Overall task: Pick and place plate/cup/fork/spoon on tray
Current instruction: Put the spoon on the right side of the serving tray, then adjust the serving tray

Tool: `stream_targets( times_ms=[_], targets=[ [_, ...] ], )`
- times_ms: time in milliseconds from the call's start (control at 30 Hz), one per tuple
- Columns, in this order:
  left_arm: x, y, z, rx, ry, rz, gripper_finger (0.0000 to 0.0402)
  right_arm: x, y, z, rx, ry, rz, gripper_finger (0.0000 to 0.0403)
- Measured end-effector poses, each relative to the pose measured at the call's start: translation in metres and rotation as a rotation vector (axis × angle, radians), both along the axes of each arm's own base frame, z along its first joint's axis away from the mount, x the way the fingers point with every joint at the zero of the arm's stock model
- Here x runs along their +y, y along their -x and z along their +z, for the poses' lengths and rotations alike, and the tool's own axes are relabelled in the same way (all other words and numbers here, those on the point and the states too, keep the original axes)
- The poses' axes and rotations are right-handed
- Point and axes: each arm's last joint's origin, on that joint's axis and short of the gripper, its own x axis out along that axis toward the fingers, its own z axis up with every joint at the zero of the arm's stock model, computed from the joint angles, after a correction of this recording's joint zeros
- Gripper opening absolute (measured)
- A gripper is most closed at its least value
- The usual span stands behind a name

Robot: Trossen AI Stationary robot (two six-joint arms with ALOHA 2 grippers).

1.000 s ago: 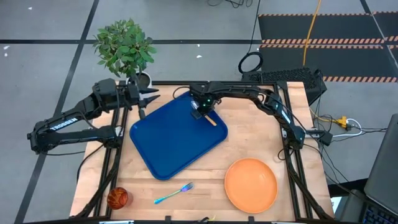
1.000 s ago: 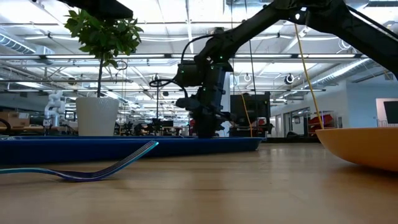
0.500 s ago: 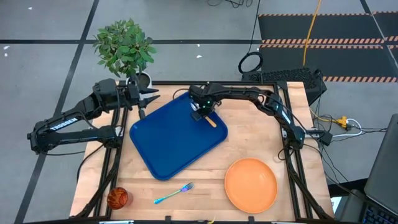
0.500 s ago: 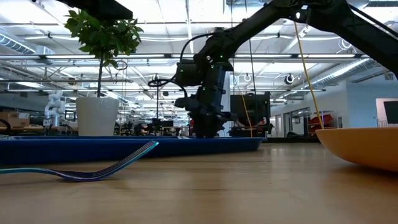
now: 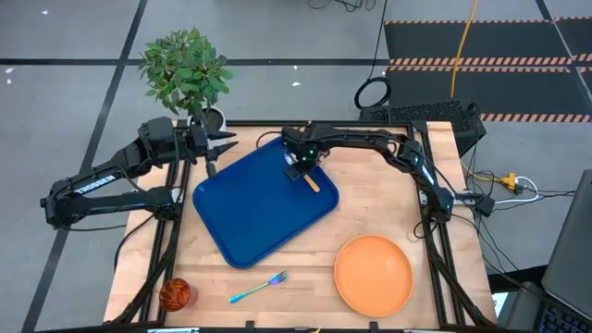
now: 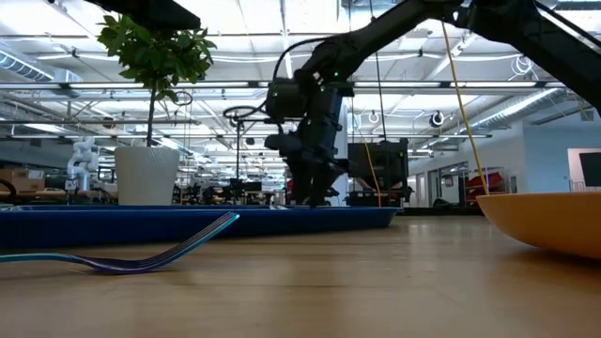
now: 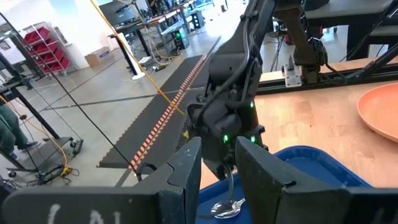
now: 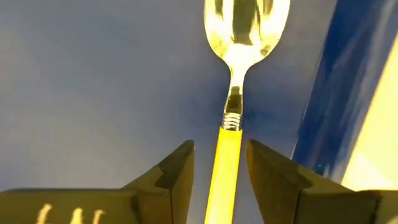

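The dark blue tray [image 5: 259, 208] lies slantwise at mid-table. The spoon [image 5: 313, 181] lies flat in it near its far right corner, silver bowl [image 8: 245, 25] inward, orange handle [image 8: 227, 155] toward the rim. My right gripper [image 5: 298, 166] hovers just above the spoon, open, a finger on each side of the handle with gaps showing. My left gripper [image 5: 222, 146] is open and empty at the table's far left. The orange plate [image 5: 373, 275], the fork [image 5: 259, 288] and the cup [image 5: 175, 294] rest on the table near the front edge.
A white pot with a green plant [image 5: 208, 118] stands beyond the table's far left corner, close to my left gripper. Bare wood shows between the tray and the front edge. The low view shows the fork [image 6: 141, 253] and the plate's rim [image 6: 545, 221] in front.
My right gripper has risen a little above the tray. The spoon has stayed where it lies on the tray.
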Motion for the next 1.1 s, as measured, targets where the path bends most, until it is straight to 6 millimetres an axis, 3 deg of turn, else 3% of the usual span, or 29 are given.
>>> stream_targets(
  times_ms=[100, 233, 400, 533, 833, 1100],
  targets=[
    [0.0, 0.0, 0.0, 0.0, 0.0, 0.0, 0.0104, -0.004, 0.006, 0.02, -0.036, 0.03, -0.005, 0.0139],
    [0.0, 0.0, 0.0, 0.0, 0.0, 0.0, 0.0104, -0.007, 0.016, 0.045, -0.013, 0.194, 0.02, 0.0139],
    [0.0, 0.0, 0.0, -0.001, -0.001, 0.0, 0.0104, -0.017, 0.022, 0.051, 0.012, 0.29, 0.026, 0.0139],
    [0.0, 0.0, 0.0, -0.004, -0.001, 0.0, 0.0104, -0.023, 0.024, 0.036, -0.031, 0.254, 0.045, 0.0139],
    [0.0, 0.0, 0.0, -0.001, 0.0, 0.0, 0.0104, -0.01, 0.05, -0.02, 0.129, 0.155, 0.066, 0.0139],
    [0.0, 0.0, 0.0, -0.001, 0.0, 0.0, 0.0104, 0.006, 0.072, -0.027, 0.203, 0.092, 0.028, 0.0139]
  ],
)
